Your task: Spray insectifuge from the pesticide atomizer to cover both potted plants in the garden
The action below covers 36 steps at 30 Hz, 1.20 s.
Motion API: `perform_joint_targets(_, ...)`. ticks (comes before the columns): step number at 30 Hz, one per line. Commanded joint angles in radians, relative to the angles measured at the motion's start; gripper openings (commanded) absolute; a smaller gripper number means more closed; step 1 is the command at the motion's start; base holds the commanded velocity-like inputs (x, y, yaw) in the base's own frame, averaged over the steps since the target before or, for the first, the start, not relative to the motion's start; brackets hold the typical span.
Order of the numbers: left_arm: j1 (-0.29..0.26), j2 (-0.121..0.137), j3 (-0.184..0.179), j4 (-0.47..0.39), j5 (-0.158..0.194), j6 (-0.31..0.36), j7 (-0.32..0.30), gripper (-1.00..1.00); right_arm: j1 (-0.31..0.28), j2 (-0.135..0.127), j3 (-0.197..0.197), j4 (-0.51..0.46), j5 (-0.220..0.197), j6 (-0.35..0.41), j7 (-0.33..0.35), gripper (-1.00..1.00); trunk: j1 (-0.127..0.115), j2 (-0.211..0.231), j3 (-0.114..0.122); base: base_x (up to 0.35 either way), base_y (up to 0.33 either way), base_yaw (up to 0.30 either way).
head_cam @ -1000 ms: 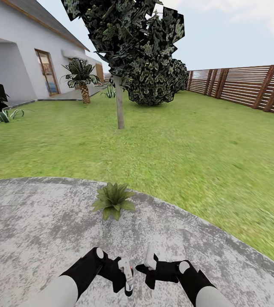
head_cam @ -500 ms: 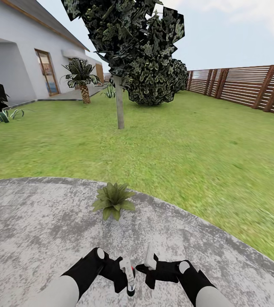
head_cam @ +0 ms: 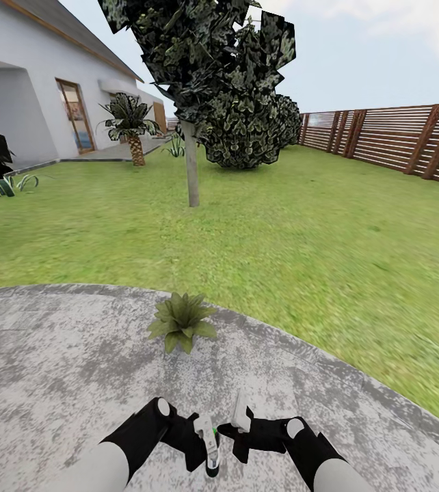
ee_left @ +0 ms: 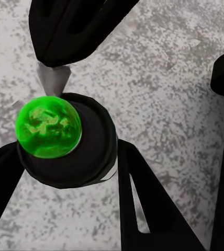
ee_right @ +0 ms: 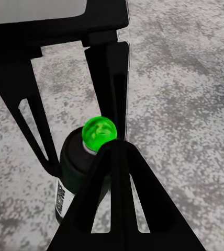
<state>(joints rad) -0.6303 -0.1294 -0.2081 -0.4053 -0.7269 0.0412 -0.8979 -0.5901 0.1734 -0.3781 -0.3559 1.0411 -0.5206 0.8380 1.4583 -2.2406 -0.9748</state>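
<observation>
- The left hand (head_cam: 209, 447) sits low over the gravel patio (head_cam: 55, 355), its fingers clamped on the pesticide atomizer (head_cam: 210, 452). The left wrist view has the bottle's dark round body pressed between the black fingers, so the grip looks firm.
- The dot (head_cam: 215, 431) on the atomizer's head read red half a second ago; it now glows green, seen plainly in the left wrist view (ee_left: 48, 125) and the right wrist view (ee_right: 98, 130). I take that to mean the sprayer has just switched on.
- The potted plant (head_cam: 182, 320) stands ahead of both hands near the patio's rim, apart from the bottle and unmoved between frames. No mist is visible, so I cannot tell whether any spray reaches the leaves; the nozzle probably needs bringing closer or aiming at it.
- The right hand (head_cam: 240, 420) hangs just beside the bottle, holding nothing; how wide it stands I cannot tell.
- A second plant has yet to be reached, so the task looks barely half begun.
</observation>
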Motion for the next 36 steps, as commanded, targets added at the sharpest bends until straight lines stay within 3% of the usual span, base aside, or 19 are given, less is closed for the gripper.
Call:
perform_joint_targets(1,0.0,0.002,-0.001,0.0,-0.003,0.004,-0.004,-1.0,-0.001,0.001,-0.008,-0.002,0.007,-0.002,0.006,-1.0,0.0,0.0,-0.001,0.0,0.0,0.0)
perform_joint_targets(5,0.003,0.021,-0.005,0.004,-0.007,0.003,0.001,-1.0,-0.001,0.001,-0.008,-0.002,0.007,-0.002,0.006,-1.0,0.0,0.0,-0.001,0.0,0.0,0.0)
perform_joint_targets(10,0.005,0.107,-0.005,0.005,-0.008,0.002,0.002,-1.0,-0.001,0.001,-0.008,-0.003,0.007,-0.002,0.006,-1.0,0.0,0.0,-0.001,0.0,0.0,0.0)
perform_joint_targets(12,0.004,0.189,-0.005,0.005,-0.007,0.002,0.002,-1.0,-0.001,0.001,-0.008,-0.004,0.007,-0.002,0.006,-1.0,0.0,0.0,-0.001,0.0,0.0,0.0)
perform_joint_targets(14,0.003,0.218,-0.005,0.004,-0.007,0.002,0.002,-1.0,-0.001,0.001,-0.009,-0.005,0.008,-0.002,0.006,-1.0,0.0,0.0,-0.001,0.0,0.0,0.0)
perform_joint_targets(21,0.002,0.258,-0.003,-0.006,-0.008,0.002,0.002,-1.0,-0.001,-0.007,-0.014,-0.008,0.007,-0.003,0.006,-1.0,0.0,0.0,-0.001,0.0,0.0,0.0)
perform_joint_targets(22,0.001,0.281,-0.002,-0.008,-0.007,0.003,0.002,-1.0,-0.001,-0.048,-0.013,-0.007,0.006,-0.003,0.006,1.0,0.0,0.0,-0.001,0.0,0.0,0.0)
perform_joint_targets(25,0.002,0.296,-0.002,-0.009,-0.006,0.003,0.002,-1.0,-0.001,-0.086,-0.013,-0.006,0.007,-0.003,0.006,1.0,0.0,0.0,-0.001,0.0,0.0,0.0)
perform_joint_targets(29,0.002,0.297,0.0,-0.009,-0.006,0.005,0.007,-1.0,0.001,-0.108,-0.015,-0.003,0.007,-0.002,-0.015,1.0,0.0,0.0,-0.001,0.0,0.0,0.0)
perform_joint_targets(32,0.003,0.29,0.04,-0.006,-0.006,0.01,0.042,-1.0,0.004,-0.14,-0.016,0.002,0.005,-0.003,-0.151,1.0,0.0,0.0,-0.001,0.0,0.0,0.0)
perform_joint_targets(34,0.003,0.282,0.105,0.002,-0.004,0.016,0.108,-1.0,0.006,-0.147,-0.017,0.015,0.004,-0.002,-0.274,1.0,0.0,0.0,-0.001,0.0,0.0,0.0)
perform_joint_targets(36,0.003,0.27,0.143,0.004,-0.003,0.021,0.145,-1.0,0.011,-0.148,-0.018,0.045,0.003,0.0,-0.387,1.0,0.0,0.0,-0.001,0.0,0.0,0.0)
